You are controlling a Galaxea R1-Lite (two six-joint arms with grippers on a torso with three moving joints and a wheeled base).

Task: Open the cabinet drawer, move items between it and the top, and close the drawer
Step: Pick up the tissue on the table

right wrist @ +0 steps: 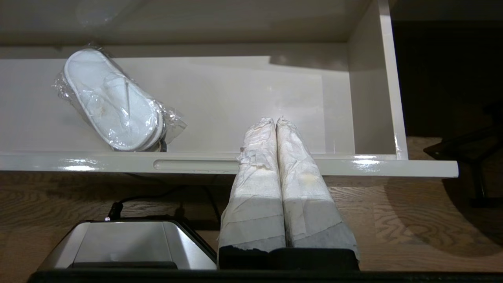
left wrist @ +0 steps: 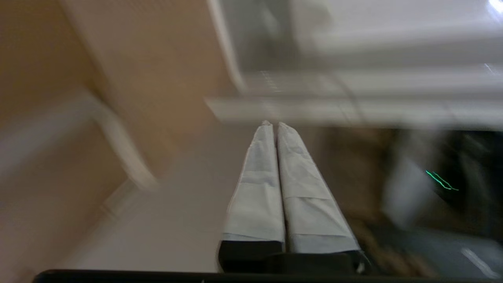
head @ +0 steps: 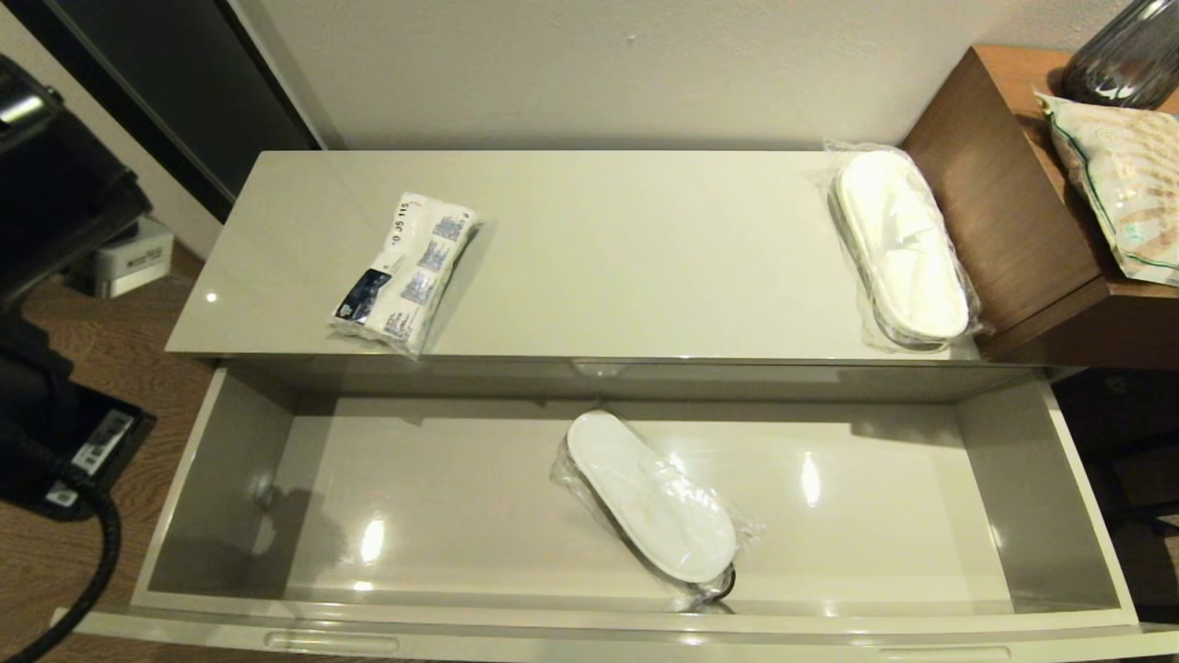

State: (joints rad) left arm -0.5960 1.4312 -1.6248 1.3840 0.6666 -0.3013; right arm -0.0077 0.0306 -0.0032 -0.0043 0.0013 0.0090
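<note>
The cabinet drawer (head: 1096, 516) stands pulled wide open below the top (head: 636, 239). One wrapped white slipper pack (head: 649, 497) lies inside the drawer, seen too in the right wrist view (right wrist: 112, 100). A second slipper pack (head: 901, 247) rests on the top at the right end. The white printed packet (head: 408, 270) with a dark blue label lies on the top at the left. Only my left gripper shows in the head view. My left gripper (left wrist: 274, 124) is shut and empty, off to the cabinet's left. My right gripper (right wrist: 275, 120) is shut and empty, in front of the drawer front (right wrist: 412, 167).
A brown wooden desk (head: 1013, 203) adjoins the cabinet on the right, with a green-trimmed snack bag (head: 1124, 184) and a dark ribbed vase (head: 1128, 55) on it. My left gripper's dark body and cable (head: 83, 516) stand at the left over the wood floor.
</note>
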